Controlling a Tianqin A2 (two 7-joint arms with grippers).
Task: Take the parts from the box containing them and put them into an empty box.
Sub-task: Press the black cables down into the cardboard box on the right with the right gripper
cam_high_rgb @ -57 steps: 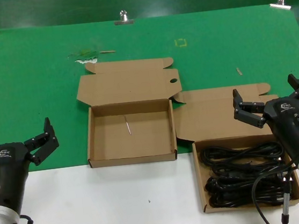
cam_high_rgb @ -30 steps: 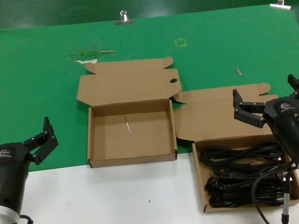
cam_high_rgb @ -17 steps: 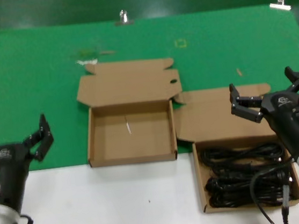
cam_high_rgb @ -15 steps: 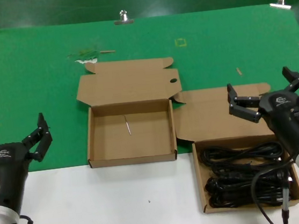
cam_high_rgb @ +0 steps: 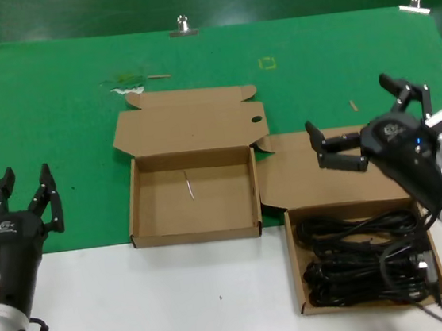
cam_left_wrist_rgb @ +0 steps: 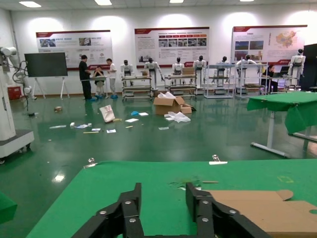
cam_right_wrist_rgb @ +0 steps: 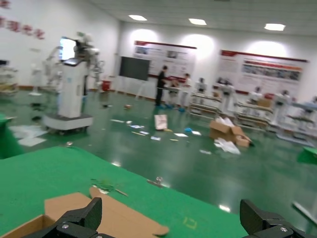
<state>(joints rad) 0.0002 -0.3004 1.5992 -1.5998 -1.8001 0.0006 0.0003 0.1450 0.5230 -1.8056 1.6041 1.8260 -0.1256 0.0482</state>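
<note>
Several black power cords (cam_high_rgb: 365,257) lie bundled in the squarer cardboard box (cam_high_rgb: 299,272) at the front right, its lid flap (cam_high_rgb: 302,174) folded back. The empty wide box (cam_high_rgb: 161,204), with a pale streak (cam_high_rgb: 189,185) on its floor, sits left of it, lid flap (cam_high_rgb: 188,121) open behind. My right gripper (cam_high_rgb: 347,105) is open and empty, raised over the cord box's lid flap. In the right wrist view it (cam_right_wrist_rgb: 171,210) is spread wide above a cardboard flap (cam_right_wrist_rgb: 114,215). My left gripper (cam_high_rgb: 26,178) is open and empty at the front left, also in its wrist view (cam_left_wrist_rgb: 163,191).
The boxes straddle the edge between a green mat (cam_high_rgb: 57,128) and the white table front (cam_high_rgb: 141,302). Metal clips (cam_high_rgb: 183,26) hold the mat's far edge. Small scraps (cam_high_rgb: 128,82) and a yellow square mark (cam_high_rgb: 268,63) lie behind the boxes.
My right gripper has swung left and away from me, turning, and now hangs over the cord box's lid flap. My left gripper's fingers now appear closer together.
</note>
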